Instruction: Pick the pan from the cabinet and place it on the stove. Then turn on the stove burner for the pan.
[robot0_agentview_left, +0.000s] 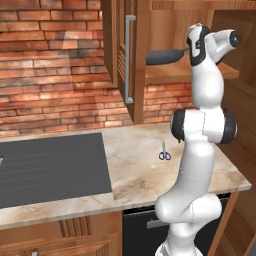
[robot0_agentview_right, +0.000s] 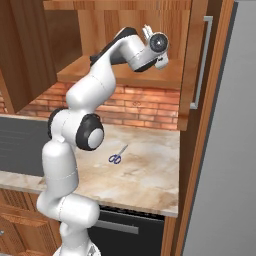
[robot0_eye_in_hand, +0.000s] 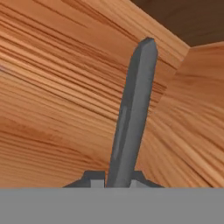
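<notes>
The two dark fingertips are being pressed in from either side against the near end of the pan's long grey handle, so the gripper is being kept closed on it. In the hand view the handle is being shown running straight up and away from the fingers over wood, and that hold is judged to be chosen because the handle is the one part narrow enough for the fingers, while the round dish would be too wide.

The pan is being seen on the shelf inside the open cabinet, its dark dish pointing toward the left door with the long metal bar; whether it is being rested on the shelf or already raised off it cannot be told. It is being kept well above and to the right of the stove, so the placing and the burner step are judged as not yet done.

The arm is being held nearly upright from its base, the elbow being set over the counter and the wrist being bent forward into the cabinet opening at shelf height. A small pair of scissors is being left lying on the counter below.
</notes>
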